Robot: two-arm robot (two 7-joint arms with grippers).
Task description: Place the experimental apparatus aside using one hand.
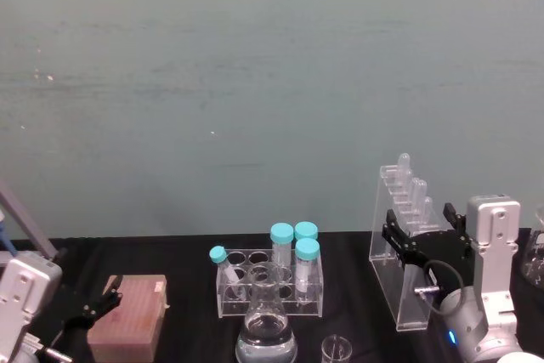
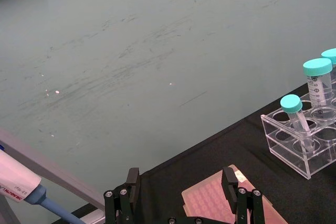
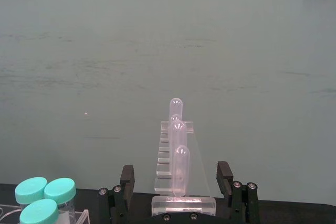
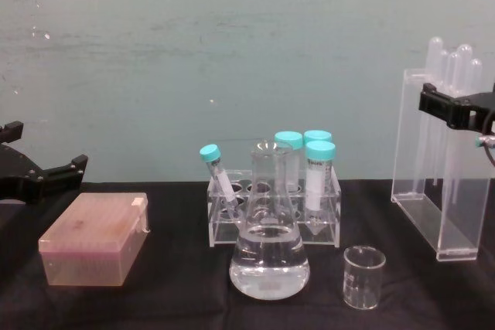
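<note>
The conical flask (image 4: 269,256) and small beaker (image 4: 363,276) stand nearest on the worktop (image 4: 178,284); the tall test-tube rack (image 4: 421,183), farther right, sits between the parted jaws of the right tool (image 3: 176,171). Clamping unevenly could tip the rack and spill its tubes. The left tool (image 2: 180,176), also parted, idles near the pink box (image 4: 93,241).

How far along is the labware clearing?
Done: nothing set aside. In hand: right end effector, open, straddles the tall clear acrylic test-tube rack. Left to do: grip it, move it, then the conical glass flask of clear liquid and small glass beaker. Left end effector idle at left.
</note>
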